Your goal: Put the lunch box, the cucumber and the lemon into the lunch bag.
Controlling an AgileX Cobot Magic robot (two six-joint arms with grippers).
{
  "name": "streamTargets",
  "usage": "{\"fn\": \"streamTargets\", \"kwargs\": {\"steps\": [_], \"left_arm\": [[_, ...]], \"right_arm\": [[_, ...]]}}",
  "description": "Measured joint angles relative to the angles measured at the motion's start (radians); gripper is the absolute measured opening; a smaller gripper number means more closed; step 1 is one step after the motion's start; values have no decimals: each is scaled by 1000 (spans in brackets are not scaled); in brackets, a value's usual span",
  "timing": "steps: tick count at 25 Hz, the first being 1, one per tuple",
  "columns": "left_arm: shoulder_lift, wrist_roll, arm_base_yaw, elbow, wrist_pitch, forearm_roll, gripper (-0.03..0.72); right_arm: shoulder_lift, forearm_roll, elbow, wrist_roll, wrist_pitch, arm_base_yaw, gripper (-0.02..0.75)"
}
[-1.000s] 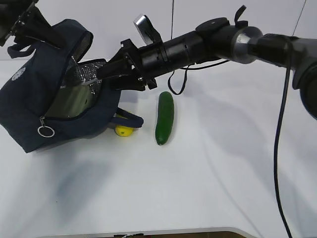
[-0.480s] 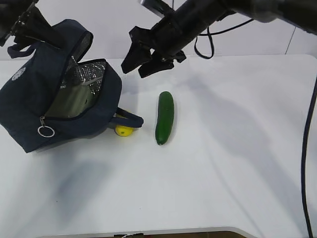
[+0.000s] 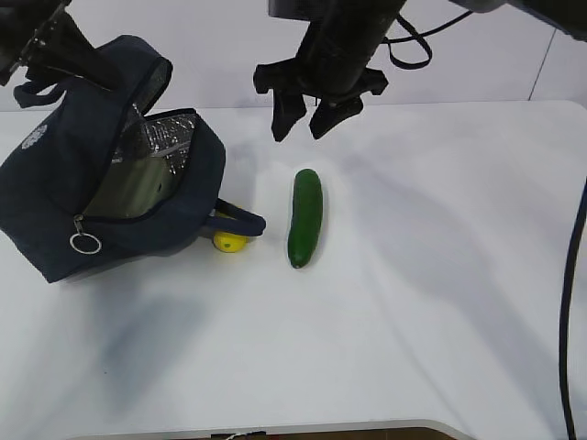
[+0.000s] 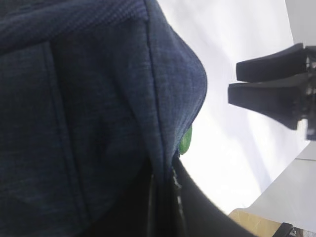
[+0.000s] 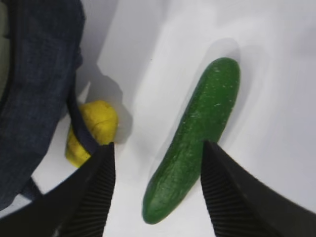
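Note:
The navy lunch bag (image 3: 55, 197) lies at the left, mouth open, silvery lining showing. The pale green lid of the lunch box (image 3: 128, 190) shows inside it. My left gripper (image 3: 92, 71) is shut on the bag's top flap; in the left wrist view (image 4: 165, 197) navy fabric (image 4: 74, 98) fills the left of the frame. The cucumber (image 3: 304, 218) lies right of the bag. The lemon (image 3: 229, 242) sits under a bag handle. My right gripper (image 3: 304, 115) hangs open and empty above the cucumber's far end; in its wrist view (image 5: 157, 192) its jaws stand either side of the cucumber (image 5: 195, 136), with the lemon (image 5: 96, 123) to the left.
The white table (image 3: 413, 302) spreads to the right and front. The ring pull (image 3: 85, 243) hangs at the bag's front. A handle strap (image 5: 81, 126) crosses the lemon. The right arm's black cable (image 3: 413, 50) loops behind it.
My right gripper has drawn back from the bag's mouth, swung right and turned to point down over the cucumber. The bag, lemon, cucumber and left gripper have not moved.

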Motion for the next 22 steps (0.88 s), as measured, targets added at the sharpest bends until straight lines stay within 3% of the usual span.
{"fn": "streamTargets", "kwargs": {"steps": [11, 22], "left_arm": [[0, 0, 0, 0, 0, 24, -17], [0, -15, 0, 0, 2, 75, -17]], "right_arm": [[11, -173, 0, 171, 8, 32, 447], [67, -179, -2, 219, 8, 32, 447]]}}
